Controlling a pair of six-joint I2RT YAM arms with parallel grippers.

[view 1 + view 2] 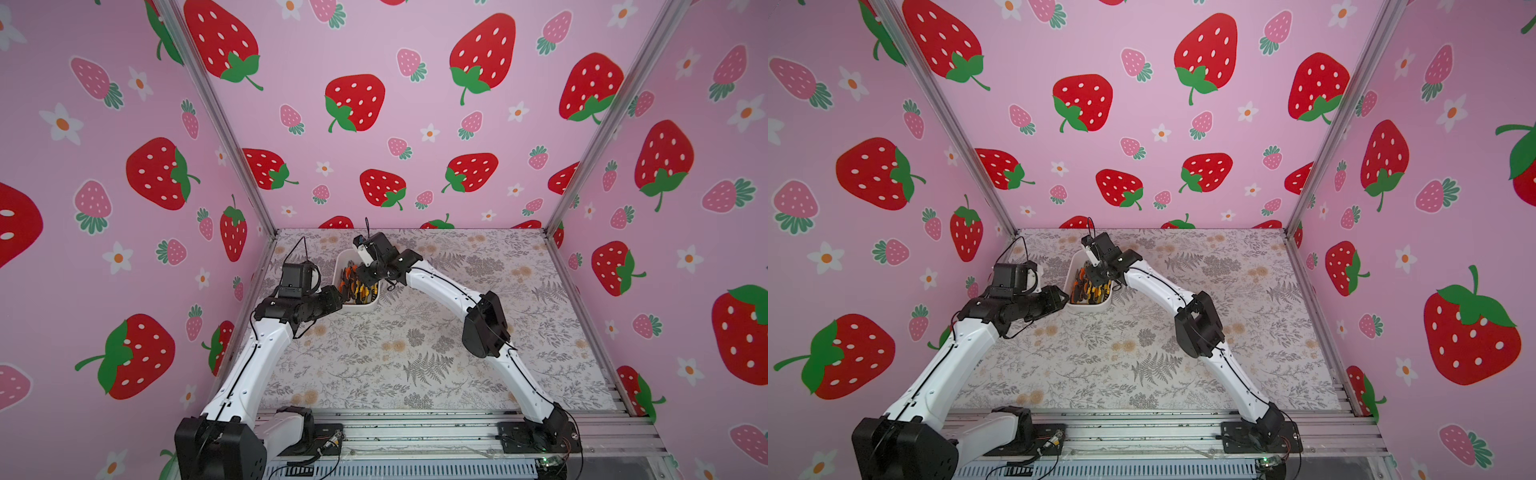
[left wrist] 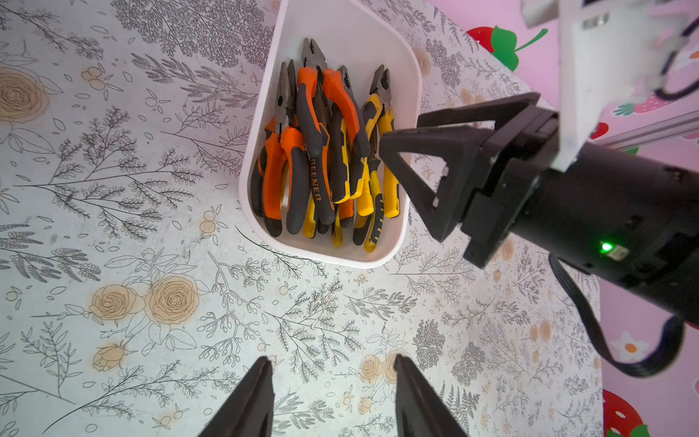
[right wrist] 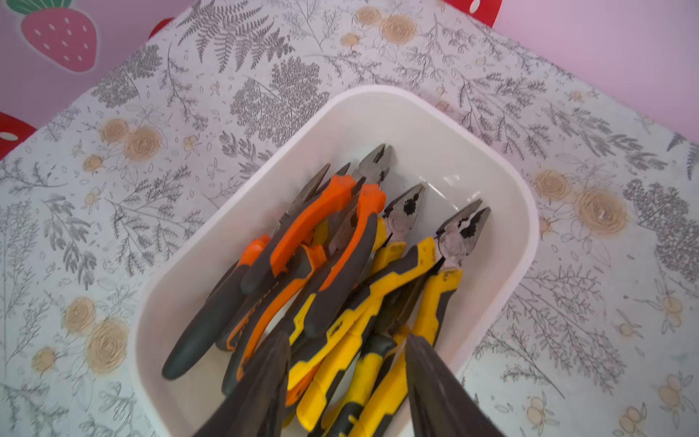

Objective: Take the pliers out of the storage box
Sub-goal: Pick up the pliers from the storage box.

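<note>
The storage box [image 1: 358,308] sits toward the table's [image 1: 415,357] far-left corner, with the pliers [image 3: 340,265] heaped inside. The right claw [image 3: 346,340] straddles yellow handles; whether it grips them I cannot tell. The left claw [image 2: 333,359] hangs open near the box. The floral surface stretches rightward, and strawberry walls [image 1: 415,104] enclose three sides.

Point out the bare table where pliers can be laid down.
Widest free patch: the table between left arm and right arm, from the storage box to the near rail. Also bare: beyond the right arm, toward the wall. Crowded: the box itself, left gripper beside it, right gripper inside among the pliers.
</note>
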